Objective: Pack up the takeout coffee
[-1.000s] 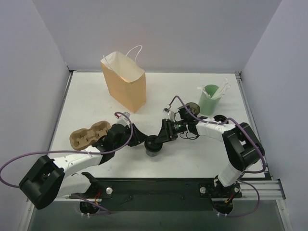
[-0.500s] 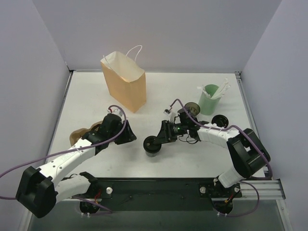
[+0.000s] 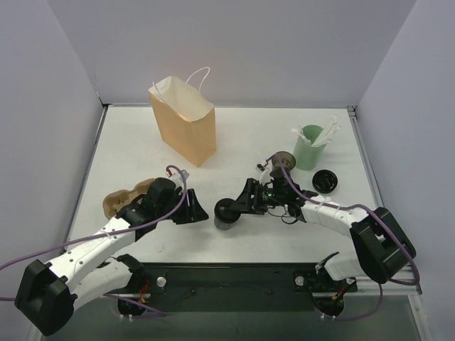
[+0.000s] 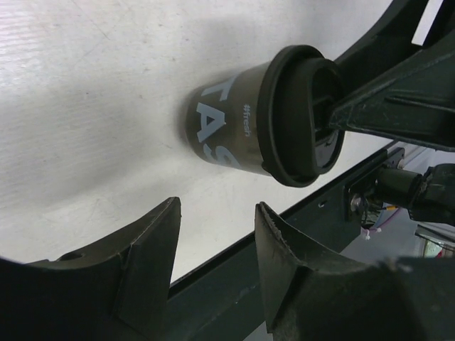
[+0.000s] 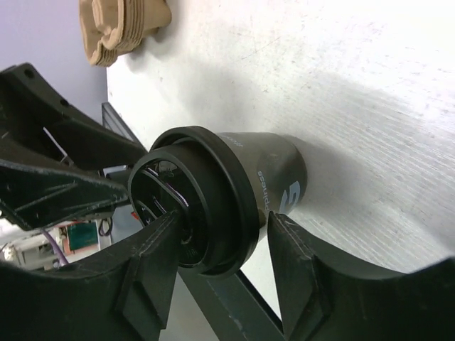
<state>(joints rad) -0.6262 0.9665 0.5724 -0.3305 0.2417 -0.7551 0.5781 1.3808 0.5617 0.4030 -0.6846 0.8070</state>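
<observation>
The takeout coffee (image 3: 225, 213), a dark cup with a black lid, stands upright on the white table near the front edge. It also shows in the left wrist view (image 4: 242, 121) and the right wrist view (image 5: 242, 192). My right gripper (image 3: 236, 207) is partly open around its lid rim: one finger (image 5: 153, 263) lies on the lid top and the other (image 5: 298, 273) sits under the rim against the cup wall. My left gripper (image 3: 201, 212) is open and empty just left of the cup, with its fingertips (image 4: 160, 227) short of it.
A tan paper bag (image 3: 183, 121) stands open at the back left. A brown pulp tray (image 3: 122, 199) lies by the left arm. A pale green cup with white sticks (image 3: 310, 145), an open dark cup (image 3: 283, 158) and a loose black lid (image 3: 325, 180) are at the right.
My left arm pulled back, then swung its gripper in again beside the cup. My right forearm shifted toward the near edge while its gripper stayed on the lid. The cup barely moved.
</observation>
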